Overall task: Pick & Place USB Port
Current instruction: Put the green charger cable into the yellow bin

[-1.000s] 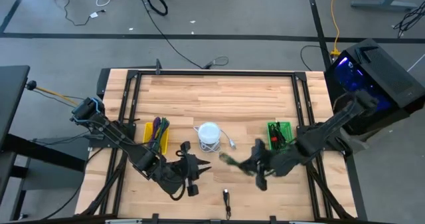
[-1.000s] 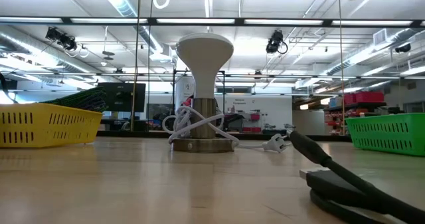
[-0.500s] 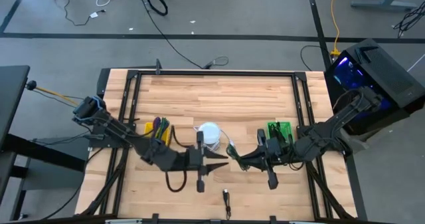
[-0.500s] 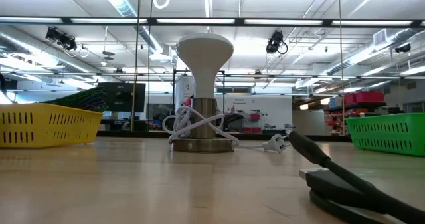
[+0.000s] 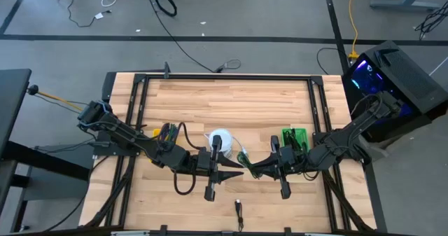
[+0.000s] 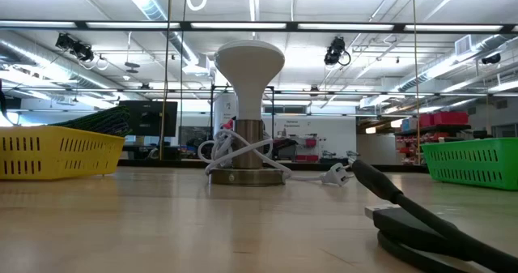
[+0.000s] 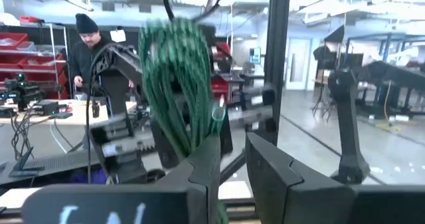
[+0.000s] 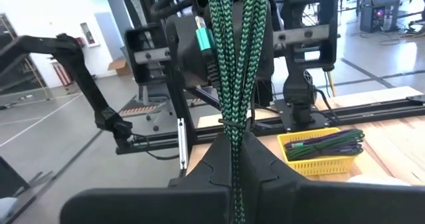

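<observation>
A bundle of green braided cable (image 8: pixel 236 58) with a teal plug (image 8: pixel 202 38) hangs in the air over the table's middle front (image 5: pixel 243 159). My right gripper (image 8: pixel 234 144) is shut on it and points level toward the table's left (image 5: pixel 249 170). My left gripper (image 5: pixel 235 171) faces it from the left, tip to tip. Its fingers (image 7: pixel 234 159) stand a little apart, with the blurred cable (image 7: pixel 174 84) right at their tips. The low view shows neither gripper. My right gripper pinches the cable bundle between its two fingers just below a thin tie (image 8: pixel 234 125), coming level from the table's right. The bundle is lifted clear of the table. My left gripper has a green strand (image 7: pixel 220 184) along one finger's inner side; whether it touches, I cannot tell.
A white lamp (image 5: pixel 220 142) with a white cord stands behind the grippers. A yellow bin (image 5: pixel 163 136) of cables sits at its left, a green bin (image 5: pixel 295 138) at its right. A black cable end (image 5: pixel 239 208) lies near the front edge. A person (image 7: pixel 86 44) stands beyond the table.
Both grippers have risen from well above the table and tipped up from slanting down to about level. My left gripper has swung toward the table's right and far side, and my right gripper a little toward the far side, so their tips now meet. The green cable has gone up with the right gripper.
</observation>
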`<act>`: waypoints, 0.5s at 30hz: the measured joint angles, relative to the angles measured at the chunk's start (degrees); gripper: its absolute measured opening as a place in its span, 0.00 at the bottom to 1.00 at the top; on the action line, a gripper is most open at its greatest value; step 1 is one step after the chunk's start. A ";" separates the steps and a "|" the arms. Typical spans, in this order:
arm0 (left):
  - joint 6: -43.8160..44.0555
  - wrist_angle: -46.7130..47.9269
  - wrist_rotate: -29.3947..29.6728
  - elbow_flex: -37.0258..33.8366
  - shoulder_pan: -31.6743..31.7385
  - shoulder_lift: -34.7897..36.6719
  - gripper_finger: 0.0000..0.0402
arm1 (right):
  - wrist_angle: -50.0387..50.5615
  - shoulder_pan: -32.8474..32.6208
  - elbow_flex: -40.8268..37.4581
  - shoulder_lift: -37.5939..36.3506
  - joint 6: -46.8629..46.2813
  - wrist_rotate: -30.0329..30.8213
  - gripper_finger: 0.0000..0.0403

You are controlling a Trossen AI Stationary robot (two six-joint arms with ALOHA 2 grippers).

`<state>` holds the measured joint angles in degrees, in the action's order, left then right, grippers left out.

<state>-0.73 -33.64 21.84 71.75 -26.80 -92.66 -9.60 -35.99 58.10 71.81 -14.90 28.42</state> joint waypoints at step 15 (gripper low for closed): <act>0.87 -0.33 -2.03 0.00 0.68 0.00 0.19 | -2.65 1.63 -0.02 1.05 0.67 -1.95 0.00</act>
<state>0.14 -33.97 19.81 71.75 -26.13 -92.66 -12.25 -34.36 58.08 72.86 -14.22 26.47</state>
